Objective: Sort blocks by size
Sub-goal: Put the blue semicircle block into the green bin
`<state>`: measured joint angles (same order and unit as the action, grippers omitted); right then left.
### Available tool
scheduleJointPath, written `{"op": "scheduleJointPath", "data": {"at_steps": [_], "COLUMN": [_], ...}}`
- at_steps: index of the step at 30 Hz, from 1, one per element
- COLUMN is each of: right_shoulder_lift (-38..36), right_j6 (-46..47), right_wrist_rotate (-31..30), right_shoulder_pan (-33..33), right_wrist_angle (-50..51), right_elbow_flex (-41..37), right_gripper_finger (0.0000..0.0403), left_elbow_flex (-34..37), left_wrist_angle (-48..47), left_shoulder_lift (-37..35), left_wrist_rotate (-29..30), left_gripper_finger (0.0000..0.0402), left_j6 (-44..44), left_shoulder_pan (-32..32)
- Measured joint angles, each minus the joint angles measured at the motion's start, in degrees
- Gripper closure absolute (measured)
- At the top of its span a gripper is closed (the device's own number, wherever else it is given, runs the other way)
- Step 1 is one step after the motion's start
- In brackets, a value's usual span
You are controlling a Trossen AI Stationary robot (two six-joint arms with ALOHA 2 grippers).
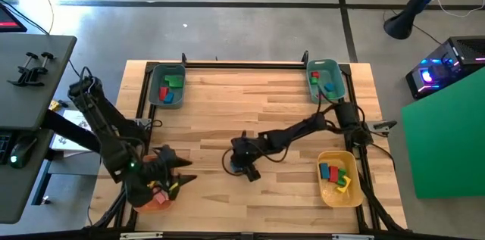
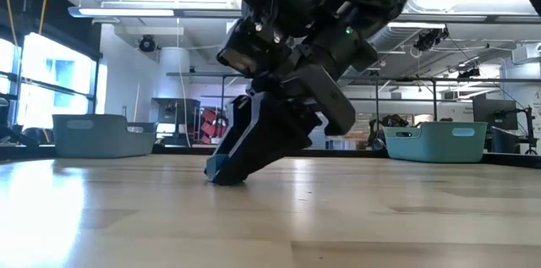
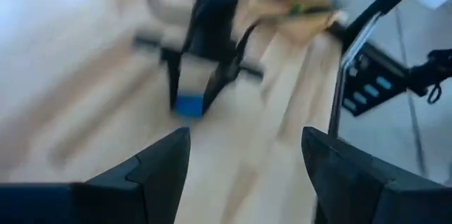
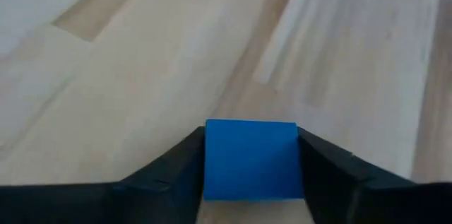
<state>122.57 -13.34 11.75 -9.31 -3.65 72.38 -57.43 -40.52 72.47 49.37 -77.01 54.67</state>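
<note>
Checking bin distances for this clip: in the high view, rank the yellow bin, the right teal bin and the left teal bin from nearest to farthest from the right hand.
From the right hand, mid-table around a blue block:
1. Yellow bin, near right corner.
2. Left teal bin, far left corner; about as near as the first.
3. Right teal bin, far right corner.

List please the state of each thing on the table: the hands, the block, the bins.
right hand: fingers on both sides of the blue block, on the table
left hand: open, empty, above the orange bin
yellow bin: holds blocks
two teal bins: hold blocks
</note>
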Motion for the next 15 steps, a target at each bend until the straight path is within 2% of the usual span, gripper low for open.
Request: {"op": "scheduleJointPath", "data": {"at_steps": [2,5,8,10,12,15], "right_shoulder_lift": [-0.3,-1.8,-4.9,-7.4,-11.0,-19.4], "right_j6": [1.0,3.1,4.8,5.6,5.9,8.6], "right_wrist_rotate": [-0.2,-2.5,-8.3,-14.1,-19.8,-23.2], "right_shoulder_pan": [0.4,1.1,1.4,1.3,0.9,1.6], "right_wrist_angle": [0.6,4.4,12.5,18.5,21.7,22.7], "right_elbow_flex": [0.0,-0.1,-0.1,-0.2,-2.6,-11.2], "right_gripper_finger": [0.0235,0.0237,0.0237,0.0237,0.0237,0.0237], "left_elbow_flex": [0.0,0.0,0.5,0.7,0.7,0.7], "left_wrist_angle": [4.5,9.9,14.3,15.0,15.0,14.6], "left_shoulder_lift": [0.0,0.0,0.0,0.1,0.3,1.1], "left_wrist_rotate": [4.5,13.1,22.7,27.5,29.6,28.6], "left_gripper_finger": [0.0145,0.0145,0.0145,0.0145,0.0145,0.0145], "left_j6": [9.1,22.0,31.4,34.7,36.0,37.2], "left_shoulder_pan": [-0.9,-2.0,-3.2,-4.4,-6.5,-10.5]}}
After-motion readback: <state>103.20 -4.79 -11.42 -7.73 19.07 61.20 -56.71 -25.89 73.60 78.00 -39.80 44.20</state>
